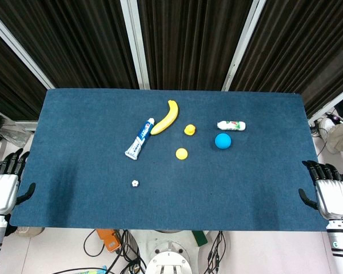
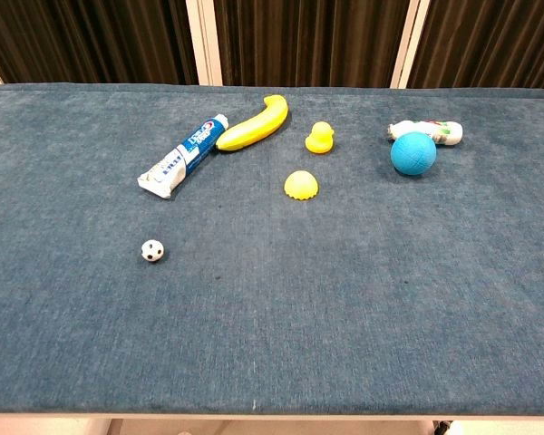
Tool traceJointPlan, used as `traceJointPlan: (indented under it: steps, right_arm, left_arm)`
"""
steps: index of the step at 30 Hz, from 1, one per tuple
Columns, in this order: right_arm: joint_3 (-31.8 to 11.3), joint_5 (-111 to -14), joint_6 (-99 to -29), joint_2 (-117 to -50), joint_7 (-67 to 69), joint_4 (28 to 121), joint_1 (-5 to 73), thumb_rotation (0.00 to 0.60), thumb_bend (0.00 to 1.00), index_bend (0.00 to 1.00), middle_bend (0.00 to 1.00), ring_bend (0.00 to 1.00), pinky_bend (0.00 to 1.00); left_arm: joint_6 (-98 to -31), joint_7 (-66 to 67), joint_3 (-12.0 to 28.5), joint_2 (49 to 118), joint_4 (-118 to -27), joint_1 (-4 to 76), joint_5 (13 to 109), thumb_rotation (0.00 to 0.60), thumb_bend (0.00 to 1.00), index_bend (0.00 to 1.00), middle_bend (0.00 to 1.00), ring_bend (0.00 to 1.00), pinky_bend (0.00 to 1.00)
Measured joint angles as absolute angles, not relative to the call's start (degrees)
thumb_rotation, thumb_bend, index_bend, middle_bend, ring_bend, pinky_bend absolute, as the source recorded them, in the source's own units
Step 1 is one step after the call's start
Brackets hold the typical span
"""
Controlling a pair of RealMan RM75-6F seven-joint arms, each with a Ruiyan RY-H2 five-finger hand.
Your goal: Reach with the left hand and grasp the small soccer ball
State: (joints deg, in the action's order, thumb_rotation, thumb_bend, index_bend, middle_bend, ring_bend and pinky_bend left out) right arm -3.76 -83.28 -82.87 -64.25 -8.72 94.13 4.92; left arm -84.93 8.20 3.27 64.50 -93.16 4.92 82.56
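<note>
The small soccer ball (image 1: 135, 183) (image 2: 152, 250), white with black patches, lies alone on the blue table left of centre, toward the front edge. My left hand (image 1: 3, 185) hangs beside the table's left front corner, well to the left of the ball, fingers apart and holding nothing. At the right front corner my right hand (image 1: 330, 194) also sits off the table edge, fingers apart and empty. Neither hand shows in the chest view.
Behind the ball lie a toothpaste tube (image 1: 139, 138) (image 2: 183, 156), a banana (image 1: 166, 117) (image 2: 252, 124), a yellow duck (image 1: 190, 129) (image 2: 319, 138), a yellow dome (image 1: 182, 153) (image 2: 301, 185), a blue ball (image 1: 223, 141) (image 2: 412, 153) and a small white bottle (image 1: 231, 125) (image 2: 438, 131).
</note>
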Motion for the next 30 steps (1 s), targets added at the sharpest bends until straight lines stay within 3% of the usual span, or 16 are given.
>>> traceJointPlan:
  steps: [19,30]
  right_arm:
    - [-3.84,-82.48,-82.38,-64.02,-8.62,94.84,4.90,0.600,0.43,0.22,0.23,0.21,0.12]
    - [-3.82,-82.33,-81.89,-63.96,-8.59,95.00,5.12,0.600,0.43,0.22,0.23,0.20,0.06]
  left_arm:
    - [-82.61,7.27,3.08,65.61,-92.44,6.04,82.51,0.600,0.27,0.00,0.01,0.05,0.23]
    - [-74.14,-15.08,2.43,71.00,-85.17,12.08,86.67,0.600,0.18,0.07,0.01,0.05,0.23]
